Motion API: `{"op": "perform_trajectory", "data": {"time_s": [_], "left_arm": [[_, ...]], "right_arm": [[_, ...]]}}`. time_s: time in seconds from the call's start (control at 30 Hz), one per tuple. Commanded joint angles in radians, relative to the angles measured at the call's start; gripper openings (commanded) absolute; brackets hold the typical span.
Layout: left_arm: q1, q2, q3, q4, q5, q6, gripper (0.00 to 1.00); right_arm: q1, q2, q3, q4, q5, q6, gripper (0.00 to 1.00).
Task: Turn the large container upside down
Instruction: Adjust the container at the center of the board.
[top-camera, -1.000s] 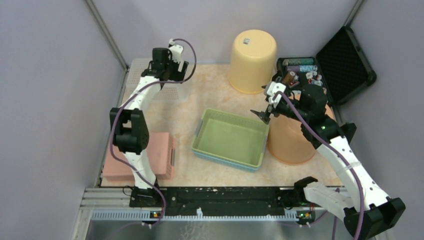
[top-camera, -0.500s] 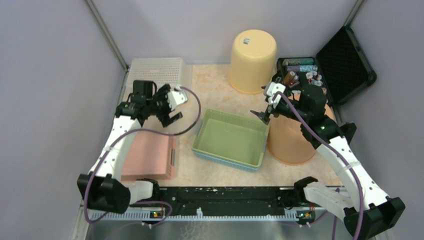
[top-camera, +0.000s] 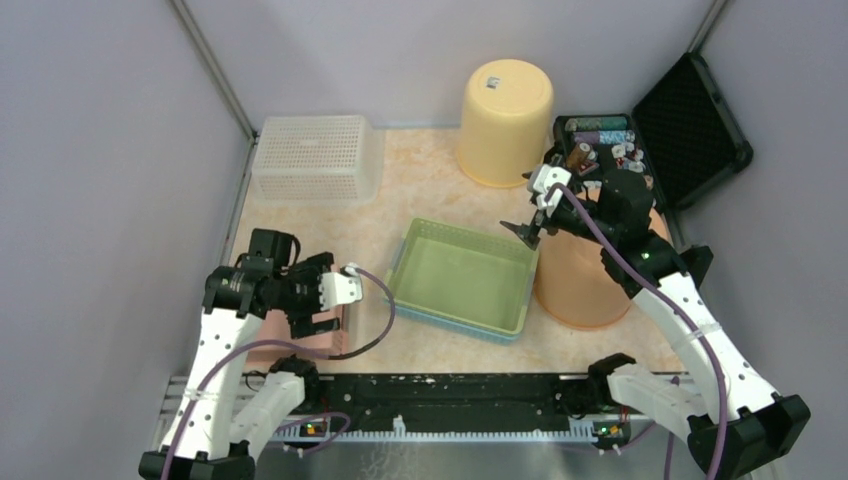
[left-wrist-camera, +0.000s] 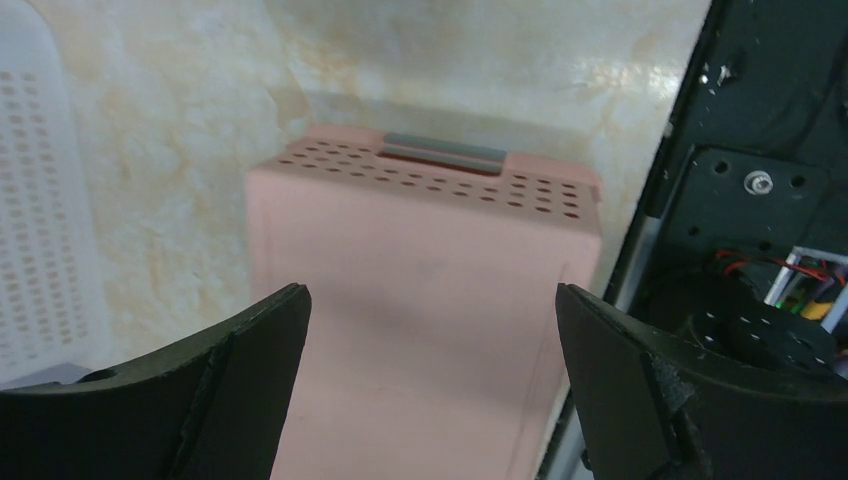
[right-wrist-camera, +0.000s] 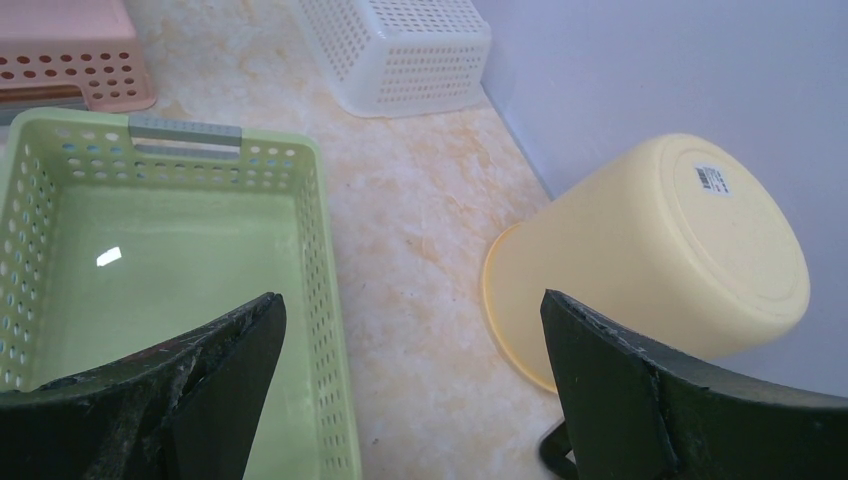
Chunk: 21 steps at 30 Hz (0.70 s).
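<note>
Your left gripper is spread wide, holding nothing, over the upside-down pink basket at the table's near left corner. A white basket sits inverted at the far left corner. The large green container stands mouth up mid-table, not yet turned. Your right gripper is also wide and holds nothing; it hovers at the container's far right corner, beside the orange bucket. A yellow bucket sits inverted at the far edge.
</note>
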Motion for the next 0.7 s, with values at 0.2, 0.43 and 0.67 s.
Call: {"op": "perform_trajectory", "data": {"time_s": [0.2,0.43,0.67], "left_arm": [[0.002,-0.018,-0.184,-0.057,-0.085,0.064,0.99],[0.001,0.037,-0.223,-0.035,-0.05,0.067,0.99],[0.001,0.047,-0.329,0.207,-0.132,-0.017,0.99]], "right_arm": [[-0.008,0.008,-0.001,0.048,-0.018,0.01,0.99],[-0.009,0.017,0.001,0.051,-0.011,0.008,0.99],[-0.008,0.021,-0.001,0.053,-0.007,0.005,0.99]]}}
